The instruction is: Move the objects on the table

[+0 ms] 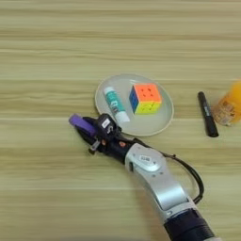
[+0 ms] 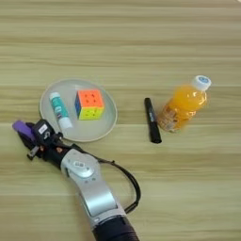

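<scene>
The right gripper [image 1: 85, 131] seems clamped on the purple block [image 1: 82, 123] just left of the plate [image 1: 162, 123], probably to place it beside the cube [image 1: 145, 98] and glue stick [image 1: 116, 105].

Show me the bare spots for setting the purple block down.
Bare table lies right of the arm, below the marker and bottle; the far strip is bare too. The plate is crowded with glue stick and cube.
</scene>
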You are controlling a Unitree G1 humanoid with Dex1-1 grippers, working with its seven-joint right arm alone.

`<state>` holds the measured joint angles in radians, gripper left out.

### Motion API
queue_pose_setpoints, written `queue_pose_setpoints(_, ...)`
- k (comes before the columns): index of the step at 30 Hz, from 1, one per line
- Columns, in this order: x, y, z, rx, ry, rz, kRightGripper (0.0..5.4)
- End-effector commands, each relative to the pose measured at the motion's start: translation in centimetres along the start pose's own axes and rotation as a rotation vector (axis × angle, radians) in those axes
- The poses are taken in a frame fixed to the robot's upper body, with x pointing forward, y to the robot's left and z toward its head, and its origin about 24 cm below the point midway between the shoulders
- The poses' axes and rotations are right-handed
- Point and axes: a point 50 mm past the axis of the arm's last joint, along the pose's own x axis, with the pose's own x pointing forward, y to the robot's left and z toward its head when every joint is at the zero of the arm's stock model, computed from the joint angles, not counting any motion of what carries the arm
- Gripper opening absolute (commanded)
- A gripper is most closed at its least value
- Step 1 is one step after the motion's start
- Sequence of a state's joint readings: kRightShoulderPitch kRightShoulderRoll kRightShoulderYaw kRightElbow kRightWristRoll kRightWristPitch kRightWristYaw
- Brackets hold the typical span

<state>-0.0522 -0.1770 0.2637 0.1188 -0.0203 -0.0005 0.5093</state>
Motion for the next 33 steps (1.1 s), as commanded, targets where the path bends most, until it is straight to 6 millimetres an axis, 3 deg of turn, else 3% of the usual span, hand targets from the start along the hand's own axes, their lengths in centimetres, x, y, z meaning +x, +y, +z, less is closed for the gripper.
queue_pose_setpoints(1, 0.1, -0.9, 2.5, -0.069, -0.092, -0.028, 1.42)
queue_pose_setpoints(17, -0.8, 0.7, 4.0, -0.084, -0.146, 0.020, 1.42)
queue_pose_setpoints(25, -0.4, 1.3, 3.0, -0.070, -0.103, 0.041, 1.42)
queue_pose_setpoints(33, 0.4, 0.5, 1.3, -0.059, -0.040, 0.012, 1.42)
